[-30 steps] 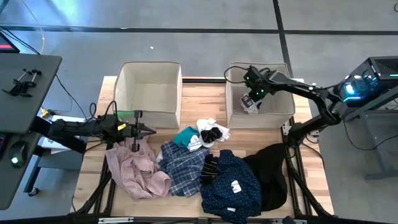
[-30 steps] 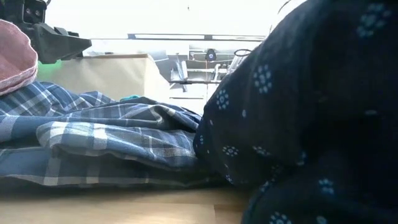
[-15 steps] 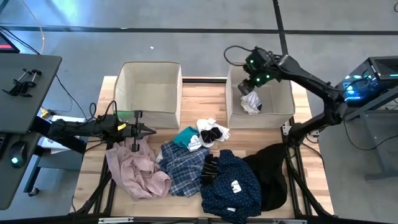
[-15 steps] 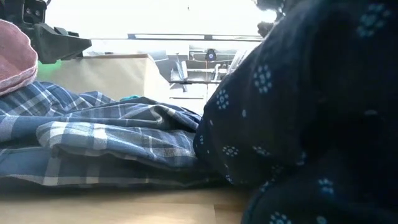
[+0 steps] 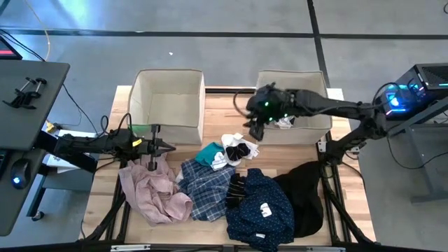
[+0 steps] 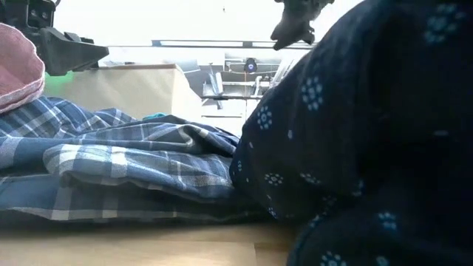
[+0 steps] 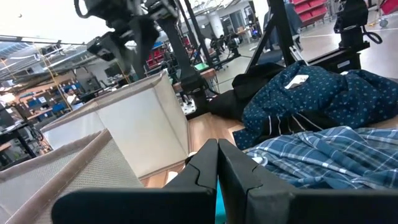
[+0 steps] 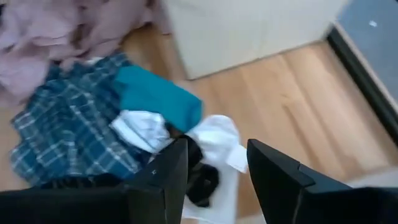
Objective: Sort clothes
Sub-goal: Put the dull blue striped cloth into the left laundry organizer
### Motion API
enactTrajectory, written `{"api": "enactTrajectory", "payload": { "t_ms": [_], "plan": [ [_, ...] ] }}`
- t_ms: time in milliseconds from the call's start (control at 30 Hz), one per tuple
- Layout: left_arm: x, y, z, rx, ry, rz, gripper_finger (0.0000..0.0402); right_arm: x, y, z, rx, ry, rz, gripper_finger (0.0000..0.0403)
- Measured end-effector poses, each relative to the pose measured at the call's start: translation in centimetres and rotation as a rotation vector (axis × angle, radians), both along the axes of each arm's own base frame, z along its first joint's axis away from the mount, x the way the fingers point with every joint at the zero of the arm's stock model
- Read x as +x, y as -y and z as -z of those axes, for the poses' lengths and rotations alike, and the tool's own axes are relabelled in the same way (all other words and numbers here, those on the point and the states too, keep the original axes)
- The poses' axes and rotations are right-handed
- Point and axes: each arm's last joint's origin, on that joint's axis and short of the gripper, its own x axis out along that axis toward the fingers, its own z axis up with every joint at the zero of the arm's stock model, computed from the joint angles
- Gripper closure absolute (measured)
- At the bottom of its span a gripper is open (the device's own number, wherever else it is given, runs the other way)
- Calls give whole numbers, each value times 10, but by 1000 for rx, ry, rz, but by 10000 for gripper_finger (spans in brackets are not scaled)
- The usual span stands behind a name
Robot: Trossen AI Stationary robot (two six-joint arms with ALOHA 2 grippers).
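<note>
The clothes lie in a heap on the table's near half: pale pink shirt (image 5: 154, 192), blue plaid shirt (image 5: 203, 185), navy dotted shirt with white label (image 5: 262, 206), black garment (image 5: 304, 192), teal piece (image 5: 208, 152), and white and black socks (image 5: 238, 148). My right gripper (image 5: 253, 129) (image 8: 217, 174) is open and empty, in the air by the right box's near left corner, just far and right of the socks (image 8: 205, 155). My left gripper (image 5: 157, 145) (image 7: 217, 162) is shut and empty, above the pink shirt's far edge.
Two beige fabric boxes stand at the far side, the left one (image 5: 168, 105) and the right one (image 5: 318, 122). A white piece (image 5: 283, 122) lies in the right box. Bare wood (image 5: 227, 112) shows between the boxes. The navy shirt (image 6: 369, 148) fills the low view's right side.
My right gripper has left the space over the right box and gone toward the table's left and near edge, past the box's left wall, toward the socks. The white piece has stayed in the box.
</note>
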Motion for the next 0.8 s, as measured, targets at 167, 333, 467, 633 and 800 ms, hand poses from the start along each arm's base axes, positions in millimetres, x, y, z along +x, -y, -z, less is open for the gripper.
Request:
{"api": "enactTrajectory", "payload": {
  "t_ms": [167, 333, 467, 633, 800],
  "plan": [
    [0, 0, -2, -5, 24, 0, 402, 19, -18, 15, 27, -14, -76, 250],
    [-3, -1, -22, -248, 217, 18, 402, 32, -30, 31, 45, -67, -101, 250],
    [-7, -4, -38, -517, 300, -53, 402, 36, -35, 37, 62, -84, -116, 250],
    [-10, -4, -67, -566, 105, -106, 402, 33, -34, 32, 104, -67, -63, 250],
    [-4, -3, -102, -598, -181, -181, 402, 29, -34, 27, 126, -50, -36, 250]
  ]
}}
